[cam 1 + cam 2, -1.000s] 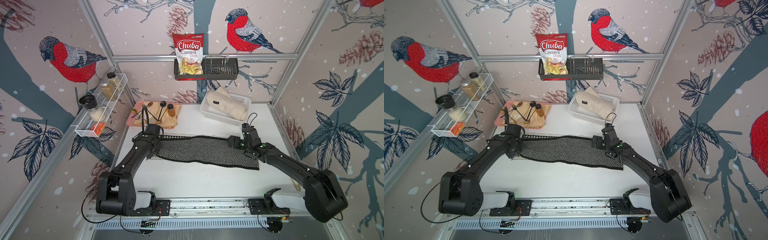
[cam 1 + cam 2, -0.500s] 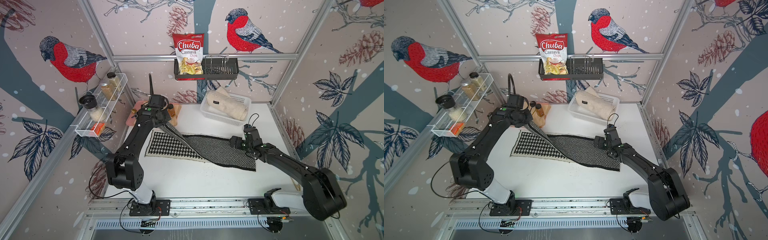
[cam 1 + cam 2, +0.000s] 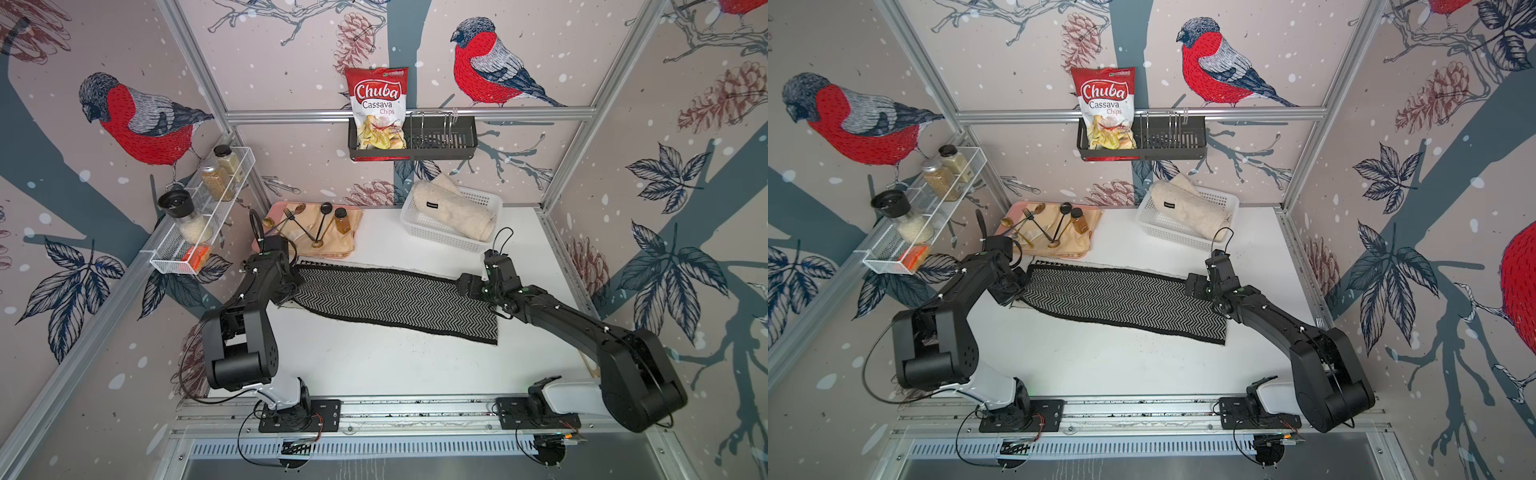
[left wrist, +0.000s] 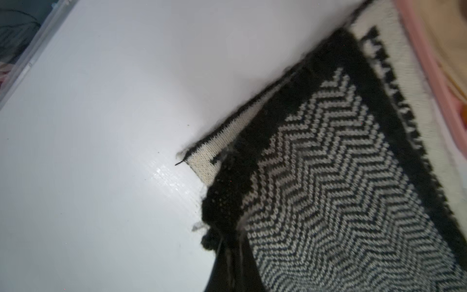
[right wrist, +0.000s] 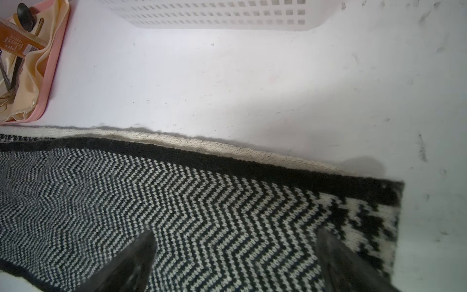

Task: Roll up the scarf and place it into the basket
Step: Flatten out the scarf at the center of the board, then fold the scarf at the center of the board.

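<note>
Right wrist view: basket stands beyond the scarf. In both top views it holds a cream roll. Herringbone scarf lies flat, unrolled, on the table. Left gripper pinches its corner. Right gripper gapes wide over its other end.

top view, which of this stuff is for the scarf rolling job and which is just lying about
For the job: scarf, white basket, left pincer shut on the scarf's end, right pincer open over its other end.
Lying about: beige roll in the basket, pink tray, cutlery, chips bag, black caddy, wire rack, jars.
</note>
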You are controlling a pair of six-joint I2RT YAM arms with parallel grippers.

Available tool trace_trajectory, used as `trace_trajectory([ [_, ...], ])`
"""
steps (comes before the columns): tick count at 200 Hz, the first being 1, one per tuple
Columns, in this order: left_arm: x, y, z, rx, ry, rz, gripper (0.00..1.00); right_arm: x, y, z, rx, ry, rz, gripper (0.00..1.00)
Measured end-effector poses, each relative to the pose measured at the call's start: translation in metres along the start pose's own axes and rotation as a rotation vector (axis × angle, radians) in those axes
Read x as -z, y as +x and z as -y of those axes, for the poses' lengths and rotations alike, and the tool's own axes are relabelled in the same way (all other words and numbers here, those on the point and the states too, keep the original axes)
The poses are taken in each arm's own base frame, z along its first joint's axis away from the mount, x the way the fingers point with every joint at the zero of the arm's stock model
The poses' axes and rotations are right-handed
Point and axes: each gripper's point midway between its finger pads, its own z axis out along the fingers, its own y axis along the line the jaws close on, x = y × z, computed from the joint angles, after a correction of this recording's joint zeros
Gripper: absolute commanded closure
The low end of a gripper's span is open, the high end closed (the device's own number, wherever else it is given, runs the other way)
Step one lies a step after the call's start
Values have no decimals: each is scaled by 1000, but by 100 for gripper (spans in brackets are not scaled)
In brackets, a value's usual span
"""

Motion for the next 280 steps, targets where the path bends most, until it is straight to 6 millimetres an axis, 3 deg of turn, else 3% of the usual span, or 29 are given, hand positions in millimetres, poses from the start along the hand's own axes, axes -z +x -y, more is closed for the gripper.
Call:
trace_trajectory([
  [3, -2, 0, -1, 3, -4, -5, 85, 0, 0, 0, 0, 0, 0, 0],
  [21, -11, -2, -2, 15, -4, -20, 37, -2, 5, 2, 0, 6, -14, 0],
  [33, -12, -2, -2, 21, 0, -22, 14, -5, 10, 3, 1, 11, -33, 0],
  [50, -7, -7, -3, 34, 0, 1, 3, -11, 23, 3, 15, 22, -79, 0],
  [78, 12, -19, -2, 61, 28, 66, 3, -16, 46, 1, 16, 30, -139, 0],
  [97, 14, -23, 6, 50, 65, 78, 3, -21, 68, 10, -3, 58, -190, 0],
  [120, 10, -13, 27, -3, 108, 50, 3, -33, 59, 24, -60, 101, -145, 0],
  [143, 4, 6, 52, -71, 155, 15, 3, -41, 35, 49, -111, 185, -68, 0],
  [166, 0, 21, 68, -115, 189, -17, 3, -24, 31, 57, -127, 227, -74, 0],
  [185, -3, 28, 74, -134, 202, -25, 3, 1, 9, 55, -160, 211, 8, 0],
  [198, -5, 31, 75, -135, 208, -38, 3, 9, 3, 65, -189, 235, 33, 0],
  [213, -7, 32, 75, -135, 208, -38, 3, 13, 11, 86, -245, 292, 18, 0],
  [226, -10, 32, 75, -135, 207, -43, 3, 15, 30, 106, -291, 352, -27, 0],
  [245, -12, 33, 77, -136, 214, -51, 3, 17, 52, 120, -333, 401, -80, 0],
  [258, -11, 34, 79, -136, 227, -56, 3, 17, 62, 124, -353, 418, -101, 12],
  [280, -6, 32, 80, -136, 239, -43, 3, 19, 72, 129, -381, 440, -117, 76],
])
